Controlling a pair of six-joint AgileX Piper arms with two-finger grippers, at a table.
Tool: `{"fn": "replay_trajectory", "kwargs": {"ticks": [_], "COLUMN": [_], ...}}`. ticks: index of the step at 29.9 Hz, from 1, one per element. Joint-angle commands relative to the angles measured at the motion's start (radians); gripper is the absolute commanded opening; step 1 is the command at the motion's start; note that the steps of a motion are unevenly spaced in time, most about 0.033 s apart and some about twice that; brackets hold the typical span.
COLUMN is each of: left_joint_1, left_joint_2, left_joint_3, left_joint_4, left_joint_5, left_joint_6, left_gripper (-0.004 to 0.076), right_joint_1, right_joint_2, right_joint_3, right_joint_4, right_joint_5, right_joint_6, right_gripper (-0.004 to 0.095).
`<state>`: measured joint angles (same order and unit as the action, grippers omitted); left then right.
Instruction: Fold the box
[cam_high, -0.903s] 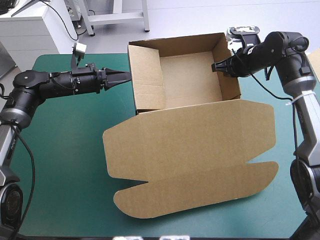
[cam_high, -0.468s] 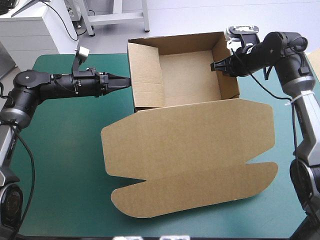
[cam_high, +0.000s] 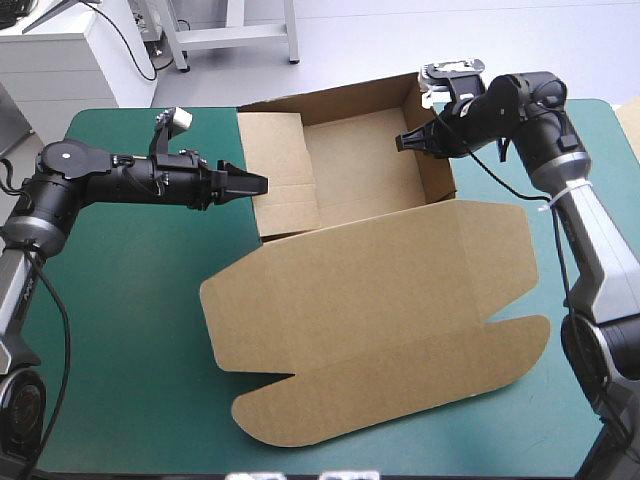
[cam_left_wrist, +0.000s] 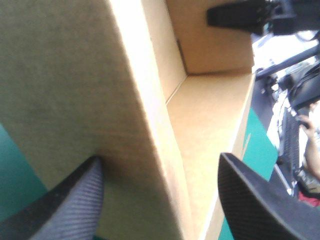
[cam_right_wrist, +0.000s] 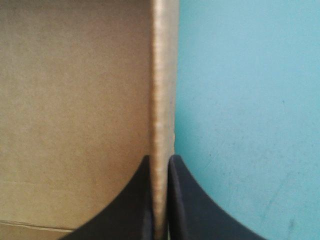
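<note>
The box (cam_high: 370, 300) has been dragged left and turned on the table (cam_high: 120, 340), tray toward the far edge. Its right wall is pinched by the right gripper (cam_high: 402, 141) (as an anchor, probably); the left gripper (cam_high: 256, 183) is spread astride the left wall, ready to clamp.
</note>
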<state>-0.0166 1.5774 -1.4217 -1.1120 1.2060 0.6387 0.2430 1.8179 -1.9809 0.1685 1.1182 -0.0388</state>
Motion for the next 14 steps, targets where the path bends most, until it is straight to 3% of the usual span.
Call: {"fn": "replay_trajectory", "kwargs": {"ticks": [1,9,14], "left_joint_1": [-0.05,-0.142,-0.164], "left_joint_2": [-0.043,-0.043,-0.043], "left_joint_3": [-0.03,-0.03,-0.03], "left_joint_4": [0.086,0.369,0.432], "left_joint_5": [0.012,-0.144,-0.235], "left_joint_6": [-0.09,-0.317,-0.446], "left_gripper": [0.0474,0.0474,0.0474], "right_joint_1": [0.056,0.188,0.231], "right_joint_2": [-0.05,-0.05,-0.05], "right_joint_3": [-0.028,-0.028,-0.028], "right_joint_4": [0.029,-0.072,-0.054], "right_joint_5": [-0.104,-0.11,-0.084], "right_joint_6": [0.039,0.121,0.162], "right_gripper": [-0.0019,-0.0017,-0.0017]}}
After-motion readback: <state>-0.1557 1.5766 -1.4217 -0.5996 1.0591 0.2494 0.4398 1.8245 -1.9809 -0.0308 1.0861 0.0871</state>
